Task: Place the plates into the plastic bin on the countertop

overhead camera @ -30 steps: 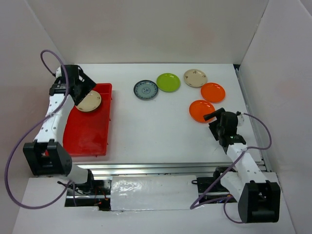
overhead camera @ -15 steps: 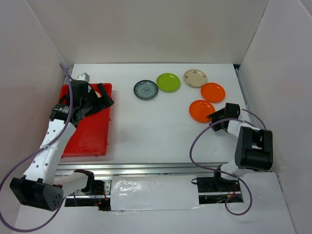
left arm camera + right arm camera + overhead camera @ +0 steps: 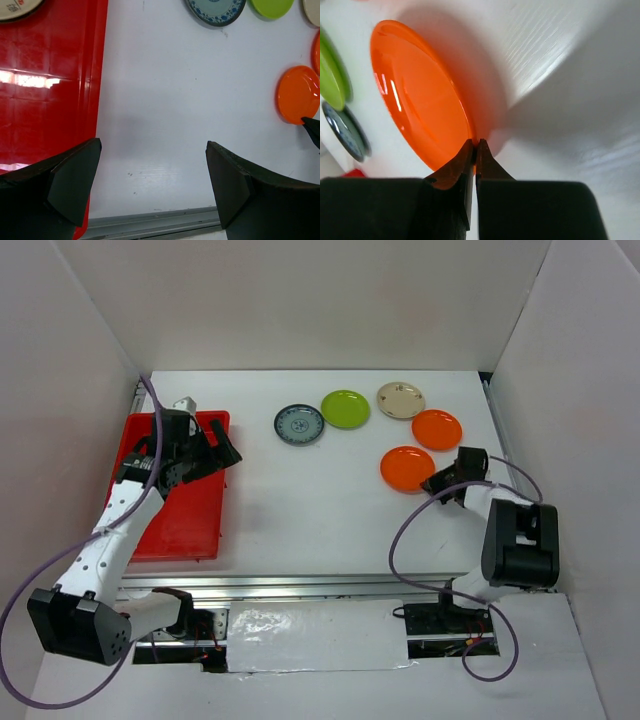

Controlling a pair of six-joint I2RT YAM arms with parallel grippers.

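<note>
My right gripper is shut on the near rim of an orange plate, which tilts up off the white countertop. A second orange plate, a cream plate, a lime green plate and a blue-grey patterned plate lie along the back. My left gripper hangs open and empty over the right wall of the red plastic bin. A cream plate lies in the bin, hidden under the arm in the top view.
White walls close in the countertop on three sides. A metal rail runs along the near edge. The right arm's cable loops over the surface in front of the right base.
My right gripper has closed from wide open onto the orange plate's rim, and the plate has shifted slightly left. My left arm has swung from over the bin's far end towards its right wall.
</note>
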